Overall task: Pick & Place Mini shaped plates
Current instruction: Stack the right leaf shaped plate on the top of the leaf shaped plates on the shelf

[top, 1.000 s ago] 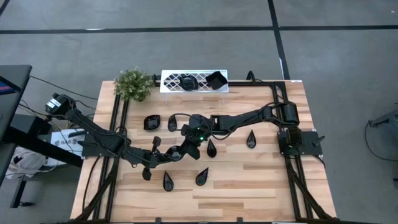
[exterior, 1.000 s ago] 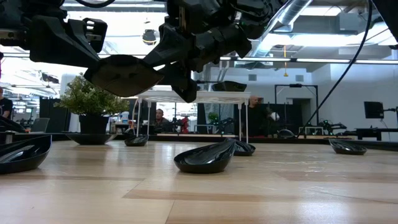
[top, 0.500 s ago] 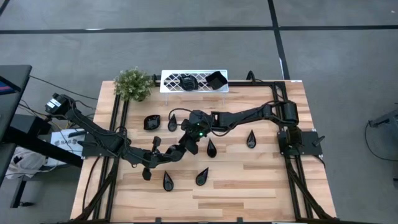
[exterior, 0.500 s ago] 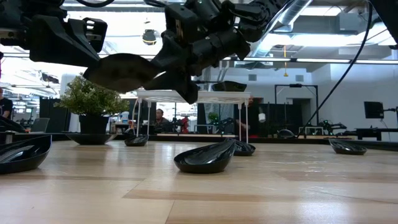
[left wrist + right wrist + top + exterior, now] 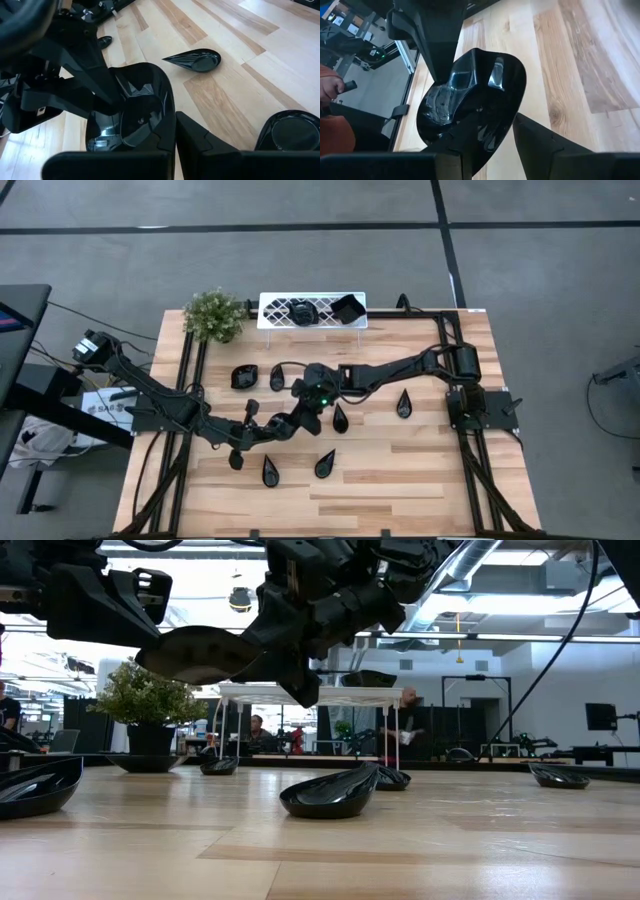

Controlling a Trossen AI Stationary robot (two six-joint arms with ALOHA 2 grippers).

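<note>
One glossy black mini shaped plate (image 5: 200,655) hangs in the air over the table's middle, between my two grippers. My left gripper (image 5: 281,426) reaches it from the table's left and my right gripper (image 5: 301,412) from the right; the left is shut on it, the right still partly open around it. The same plate fills the left wrist view (image 5: 135,112) and the right wrist view (image 5: 475,95). Several other black plates lie on the wood on their undersides, among them a roundish one (image 5: 244,376) and teardrops (image 5: 404,402), (image 5: 325,463), (image 5: 270,470). Two plates (image 5: 303,311), (image 5: 347,308) sit on the white lattice tray (image 5: 278,308). My left gripper pinches the plate's rim (image 5: 171,117) on the side nearest it, between its two fingers, slanting down from the table's left. The plate is lifted clear of the table. My right gripper is partly open around the opposite edge (image 5: 512,107), one finger (image 5: 540,142) against one face and the other behind the plate, coming from the table's right and slanting down. The plate lies roughly level between the two grippers.
A small green potted plant (image 5: 214,315) stands at the far left corner beside the raised tray. A teardrop plate (image 5: 339,417) lies just right of the grippers, and one large in the low view (image 5: 330,795). Bare wood lies along the near edge and right side. People sit in the room behind.
My right gripper turned a little and shifted slightly toward the far left half a second ago, then came back. The plate's left end tipped up with it and settled again. The plate has stayed aloft between both grippers; my left arm has kept still.
</note>
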